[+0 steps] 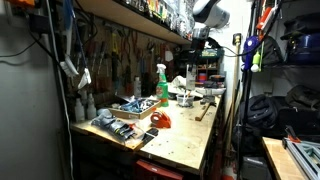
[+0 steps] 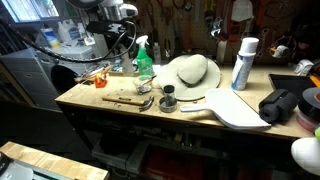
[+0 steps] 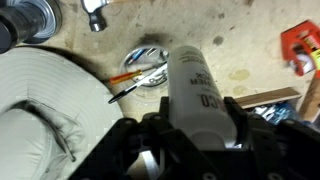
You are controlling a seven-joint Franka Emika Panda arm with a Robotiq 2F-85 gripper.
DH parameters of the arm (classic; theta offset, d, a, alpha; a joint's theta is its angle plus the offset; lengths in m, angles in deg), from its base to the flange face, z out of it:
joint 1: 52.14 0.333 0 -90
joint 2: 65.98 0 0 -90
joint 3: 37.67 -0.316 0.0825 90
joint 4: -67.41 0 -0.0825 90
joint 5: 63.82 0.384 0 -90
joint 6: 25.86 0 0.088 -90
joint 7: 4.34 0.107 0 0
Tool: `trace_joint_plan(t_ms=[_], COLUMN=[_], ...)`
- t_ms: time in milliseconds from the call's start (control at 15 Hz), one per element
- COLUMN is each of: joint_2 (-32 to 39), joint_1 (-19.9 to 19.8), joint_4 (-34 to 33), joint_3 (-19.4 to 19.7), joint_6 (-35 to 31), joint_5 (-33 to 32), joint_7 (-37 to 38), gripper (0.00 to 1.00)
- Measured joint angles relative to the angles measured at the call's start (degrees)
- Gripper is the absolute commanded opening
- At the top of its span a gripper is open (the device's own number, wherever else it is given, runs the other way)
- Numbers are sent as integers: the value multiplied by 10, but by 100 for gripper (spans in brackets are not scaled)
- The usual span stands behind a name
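In the wrist view my gripper (image 3: 195,128) is shut on a white cylindrical bottle (image 3: 193,85) with dark print, one finger on each side of it. It hangs well above the workbench. Below the bottle lie a round clear plastic tub and an orange-handled tool (image 3: 132,80). A white brimmed hat (image 3: 40,110) lies to the left. In both exterior views the arm (image 1: 207,14) (image 2: 112,12) is raised high over the bench, and the jaws are hard to make out there.
The wooden workbench (image 2: 120,108) carries a green spray bottle (image 2: 143,60), the hat (image 2: 190,72), a white spray can (image 2: 243,62), a small dark jar (image 2: 168,100) and hand tools. A red object (image 3: 300,48) and a hammer head (image 3: 94,15) lie nearby. A shelf (image 1: 130,18) runs overhead.
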Motion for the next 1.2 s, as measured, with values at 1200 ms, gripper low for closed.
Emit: trace_joint_plan(t_ms=[1200], joint_2=[-89], joint_1=[154], joint_4=[208], joint_3=[-39], joint_6=[-176], joint_5=[1], joint_7=[-11], gripper=[31])
